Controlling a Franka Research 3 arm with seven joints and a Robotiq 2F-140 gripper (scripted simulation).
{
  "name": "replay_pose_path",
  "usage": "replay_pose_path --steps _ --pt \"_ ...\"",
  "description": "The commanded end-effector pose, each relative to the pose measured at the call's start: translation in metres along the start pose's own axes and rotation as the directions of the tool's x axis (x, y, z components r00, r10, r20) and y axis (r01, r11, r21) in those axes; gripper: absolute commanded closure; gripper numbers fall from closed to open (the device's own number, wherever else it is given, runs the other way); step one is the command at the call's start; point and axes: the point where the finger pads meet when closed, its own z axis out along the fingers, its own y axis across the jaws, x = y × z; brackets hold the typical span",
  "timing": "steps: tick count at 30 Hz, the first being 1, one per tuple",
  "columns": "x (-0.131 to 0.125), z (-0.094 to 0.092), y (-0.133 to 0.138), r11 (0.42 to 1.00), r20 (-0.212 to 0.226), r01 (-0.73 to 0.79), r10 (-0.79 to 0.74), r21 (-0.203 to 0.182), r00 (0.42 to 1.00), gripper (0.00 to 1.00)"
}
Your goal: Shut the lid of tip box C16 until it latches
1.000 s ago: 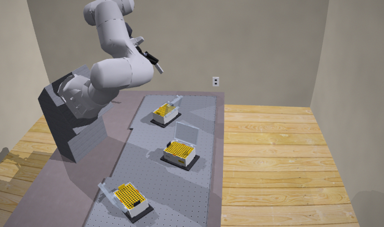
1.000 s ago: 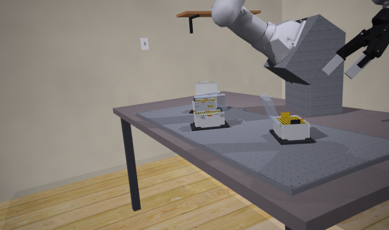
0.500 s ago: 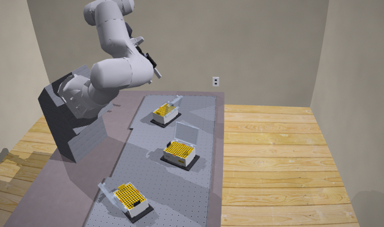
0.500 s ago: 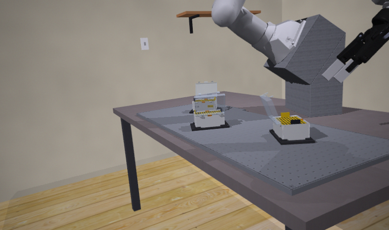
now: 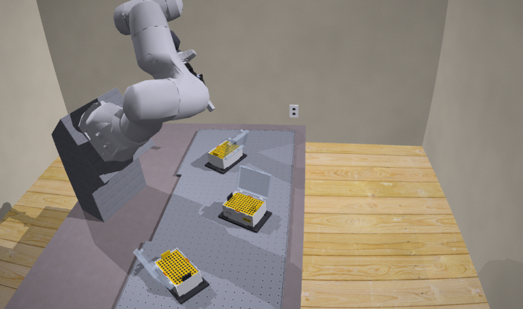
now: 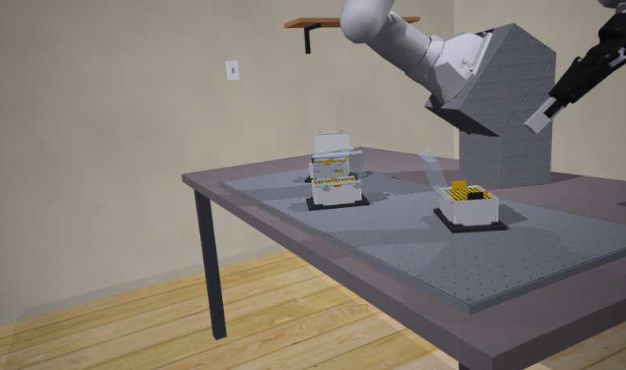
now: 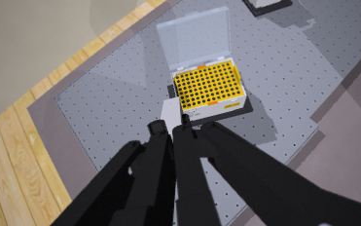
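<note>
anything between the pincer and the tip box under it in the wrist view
Nothing solid. In the wrist view the shut pincer hangs high above the open tip box, with only air between them; the breadboard lies below.

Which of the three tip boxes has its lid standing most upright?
None of them; all three lids lean outward about equally.

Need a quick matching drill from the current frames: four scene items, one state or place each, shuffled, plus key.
Match each item to its state or place.
1. gripper
2. middle tip box lid
3. holder plate
4. wall shelf

A. black, under a box
B. shut, empty, above the table
C. high on the wall, brown
D. open, clear, standing up

Pairs: 1-B, 2-D, 3-A, 4-C
</note>
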Motion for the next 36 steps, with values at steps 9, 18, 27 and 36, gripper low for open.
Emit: replay_pose_path --steps 9,18,27,36 --pt "0.002 0.001 0.000 1.000 -0.006 0.006 -0.006 -0.001 1.000 1.00" --pt "0.002 0.001 0.000 1.000 -0.006 0.006 -0.006 -0.001 1.000 1.00" --pt "0.002 0.001 0.000 1.000 -0.006 0.006 -0.006 -0.001 1.000 1.00" --pt "0.030 0.029 0.003 0.966 -0.023 -0.181 0.180 -0.186 0.983 1.00"
